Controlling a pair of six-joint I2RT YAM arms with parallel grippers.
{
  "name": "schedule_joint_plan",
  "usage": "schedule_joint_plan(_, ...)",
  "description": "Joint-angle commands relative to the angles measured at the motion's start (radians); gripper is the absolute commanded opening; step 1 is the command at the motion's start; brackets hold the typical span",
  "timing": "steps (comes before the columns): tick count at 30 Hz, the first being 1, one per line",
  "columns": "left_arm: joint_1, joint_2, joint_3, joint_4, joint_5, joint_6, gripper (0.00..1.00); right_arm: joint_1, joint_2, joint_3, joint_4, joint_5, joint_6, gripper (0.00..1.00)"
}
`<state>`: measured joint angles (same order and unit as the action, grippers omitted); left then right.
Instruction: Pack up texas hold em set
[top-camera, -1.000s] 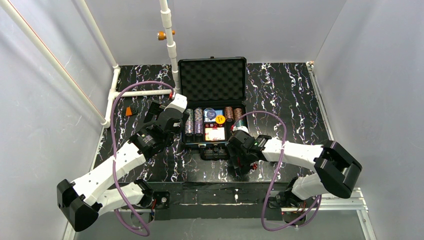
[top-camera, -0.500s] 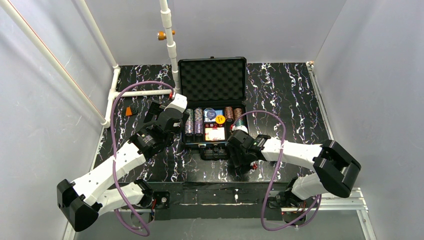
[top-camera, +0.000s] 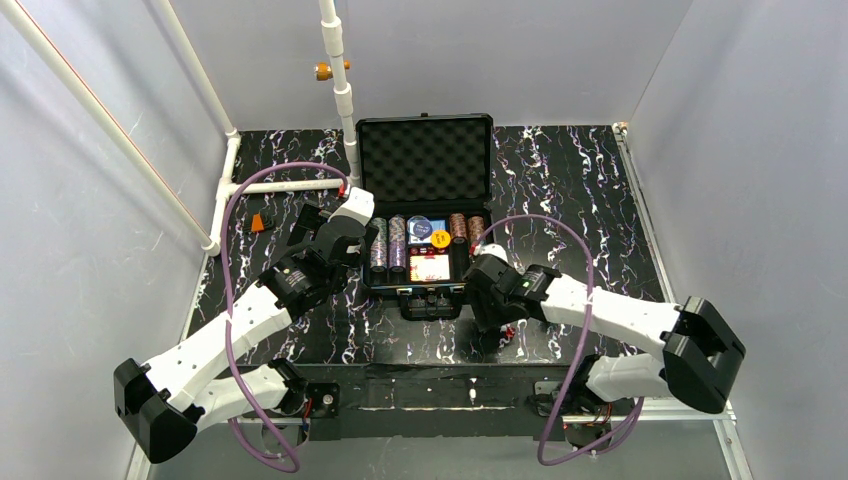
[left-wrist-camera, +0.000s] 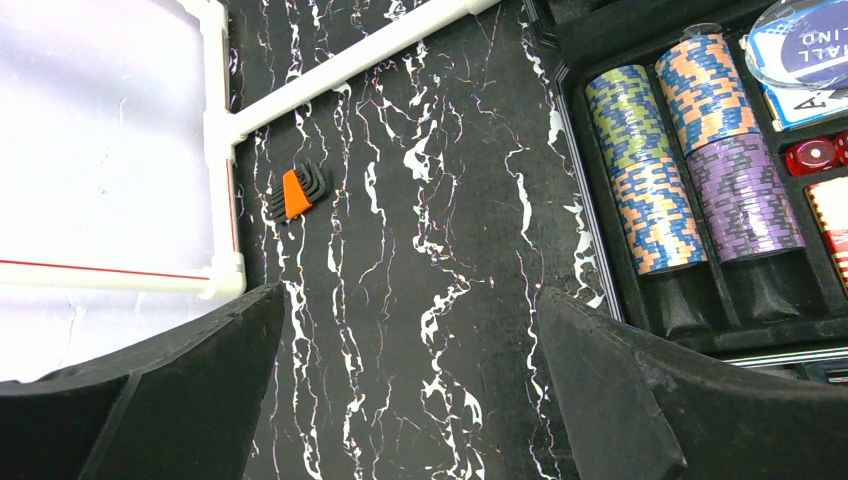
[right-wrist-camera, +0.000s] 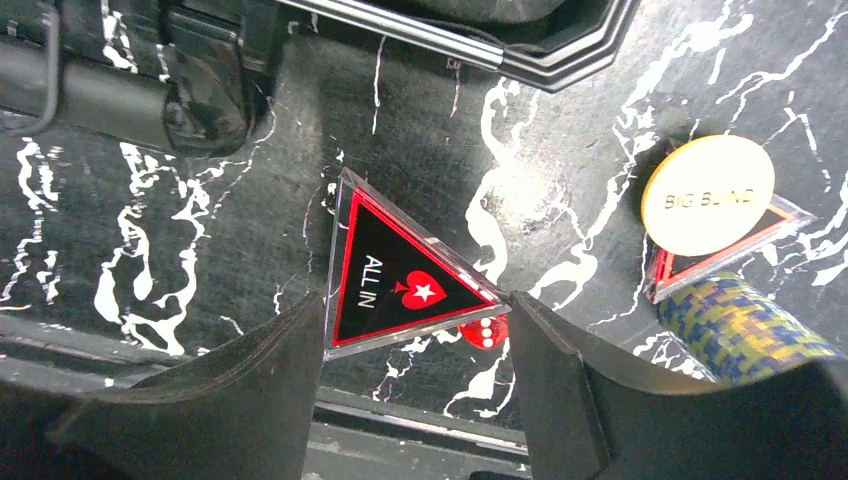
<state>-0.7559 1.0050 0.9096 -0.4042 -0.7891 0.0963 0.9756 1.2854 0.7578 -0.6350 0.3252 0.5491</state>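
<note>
The black case lies open at the table's middle, its foam lid standing up behind. Chip rows fill its tray, also in the left wrist view. My right gripper is open, low over the table in front of the case's right front corner. Its fingers flank the near corners of a black and red triangular "ALL IN" plaque, with a red die beside it. A yellow "BIG BLIND" disc and a chip stack lie to the right. My left gripper is open and empty over bare table left of the case.
An orange-and-black hex key set lies on the table at the left, near a white pipe frame. A second triangular plaque lies partly under the yellow disc. Grey walls close in the table on three sides.
My right arm has swung its elbow out to the right and the gripper has shifted slightly right and toward the case front. The left arm has not moved.
</note>
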Motion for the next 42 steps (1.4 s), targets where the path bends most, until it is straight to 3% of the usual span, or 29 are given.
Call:
schedule_joint_plan(1, -0.005, -0.020, -0.002, -0.002, -0.021, -0.006, 0.98, 0.003, -0.060, 0.075, -0.074, 0.031, 0.024, 0.59)
schedule_joint_plan(13, -0.004, -0.032, -0.003, -0.001, -0.025, -0.006, 0.98, 0.002, -0.070, 0.268, -0.154, 0.062, 0.003, 0.60)
schedule_joint_plan(42, -0.004, -0.075, -0.018, 0.019, -0.007, 0.005, 0.98, -0.015, 0.358, 0.730, -0.097, 0.057, -0.156, 0.62)
